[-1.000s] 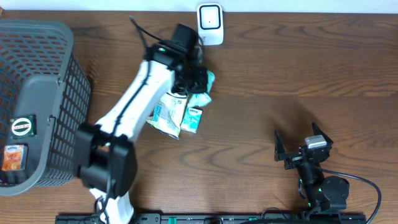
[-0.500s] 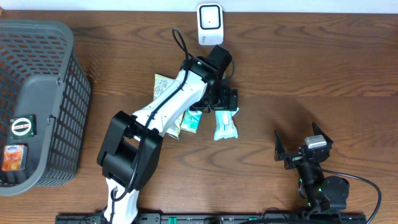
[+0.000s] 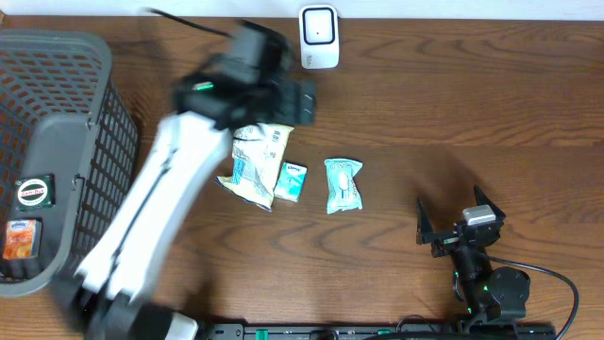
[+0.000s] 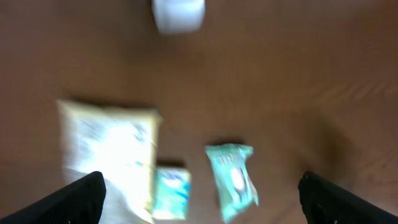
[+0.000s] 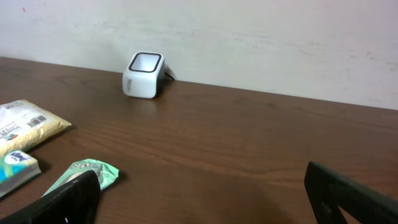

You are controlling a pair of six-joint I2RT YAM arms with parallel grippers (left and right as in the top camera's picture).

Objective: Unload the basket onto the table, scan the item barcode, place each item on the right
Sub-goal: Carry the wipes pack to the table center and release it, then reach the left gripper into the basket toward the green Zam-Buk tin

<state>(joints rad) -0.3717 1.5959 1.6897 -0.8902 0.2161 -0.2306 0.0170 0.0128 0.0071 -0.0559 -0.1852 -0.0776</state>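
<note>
Lying flat on the wooden table is a teal packet [image 3: 343, 184], right of a small blue-and-white packet [image 3: 292, 179] and a cream pouch [image 3: 253, 162]. A white barcode scanner [image 3: 319, 36] stands at the back edge. My left gripper [image 3: 300, 100] hovers open and empty above the pouch, blurred by motion. Its wrist view looks down on the scanner [image 4: 178, 14], the pouch [image 4: 109, 152], the small packet [image 4: 171, 193] and the teal packet [image 4: 233, 180], with the left gripper [image 4: 205, 198] spread wide. My right gripper [image 3: 458, 227] rests open at the front right, facing the scanner [image 5: 144, 74] and the teal packet [image 5: 84, 174].
A dark mesh basket [image 3: 85, 142] fills the left side, with a round labelled item [image 3: 33, 192] and an orange packet [image 3: 19, 238] inside. Bare wood lies between the teal packet and the right arm.
The left gripper carried the teal packet to the right, set it down beside the small packet and opened. It has since swung back up and left, away from the packet. The right arm stayed still.
</note>
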